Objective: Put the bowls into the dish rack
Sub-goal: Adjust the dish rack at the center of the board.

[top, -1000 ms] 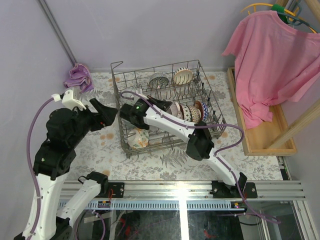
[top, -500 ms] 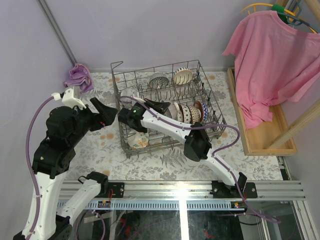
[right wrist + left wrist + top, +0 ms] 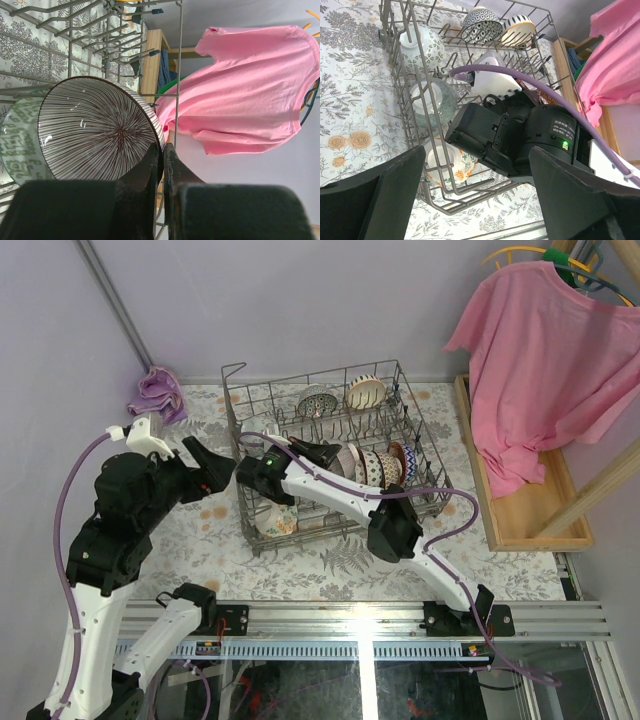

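Note:
The grey wire dish rack (image 3: 415,440) stands mid-table with several bowls upright between its tines: two at the back (image 3: 317,400) and a row on the right (image 3: 378,468). My right gripper (image 3: 162,155) reaches into the rack, shut on the rim of a brown-striped bowl (image 3: 95,135). That bowl stands on edge against a pale green patterned bowl (image 3: 17,150). My left gripper (image 3: 215,472) hangs open and empty just left of the rack. In the left wrist view, a floral bowl (image 3: 445,162) and two others (image 3: 422,47) line the rack's left side.
A purple cloth (image 3: 157,392) lies at the table's back left. A pink shirt (image 3: 545,350) hangs at the right above a wooden tray (image 3: 530,515). The right arm's wrist (image 3: 520,135) crosses the rack. A floral cloth covers the table (image 3: 330,570).
The right wrist has shifted slightly left and down inside the rack, still gripping the striped bowl. The left gripper has stayed almost in place.

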Robot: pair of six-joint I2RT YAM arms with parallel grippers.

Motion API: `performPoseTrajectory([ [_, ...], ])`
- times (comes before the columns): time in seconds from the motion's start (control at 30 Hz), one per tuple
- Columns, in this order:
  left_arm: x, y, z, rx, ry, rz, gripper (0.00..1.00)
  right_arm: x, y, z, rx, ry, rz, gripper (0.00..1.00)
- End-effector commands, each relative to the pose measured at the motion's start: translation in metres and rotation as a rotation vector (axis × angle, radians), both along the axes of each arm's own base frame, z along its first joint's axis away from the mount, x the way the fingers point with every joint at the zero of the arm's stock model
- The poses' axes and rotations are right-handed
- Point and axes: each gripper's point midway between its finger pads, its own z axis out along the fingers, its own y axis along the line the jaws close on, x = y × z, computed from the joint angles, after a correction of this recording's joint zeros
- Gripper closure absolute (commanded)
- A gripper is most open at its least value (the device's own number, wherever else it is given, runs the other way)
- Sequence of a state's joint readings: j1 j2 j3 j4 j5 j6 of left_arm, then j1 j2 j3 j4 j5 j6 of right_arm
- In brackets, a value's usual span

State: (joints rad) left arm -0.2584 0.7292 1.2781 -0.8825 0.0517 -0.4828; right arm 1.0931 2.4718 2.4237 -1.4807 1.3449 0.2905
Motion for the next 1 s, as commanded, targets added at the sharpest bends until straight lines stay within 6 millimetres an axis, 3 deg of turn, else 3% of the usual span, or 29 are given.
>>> performPoseTrajectory([
  [0.0,0.002,-0.003,-0.004,0.016,-0.009,-0.023,0.15,-0.020,0.012,-0.086,0.103,0.214,-0.048,1.00],
  [0.37,0.001,-0.003,-0.007,0.020,-0.006,-0.030,0.15,-0.030,0.031,-0.097,0.204,0.270,-0.043,1.00],
  [0.83,0.000,-0.004,-0.004,0.010,-0.007,-0.031,0.15,-0.040,0.034,-0.096,0.311,0.299,-0.076,1.00],
  [0.97,0.000,-0.005,-0.001,0.005,-0.010,-0.033,0.15,-0.045,0.034,-0.105,0.325,0.335,-0.092,1.00],
])
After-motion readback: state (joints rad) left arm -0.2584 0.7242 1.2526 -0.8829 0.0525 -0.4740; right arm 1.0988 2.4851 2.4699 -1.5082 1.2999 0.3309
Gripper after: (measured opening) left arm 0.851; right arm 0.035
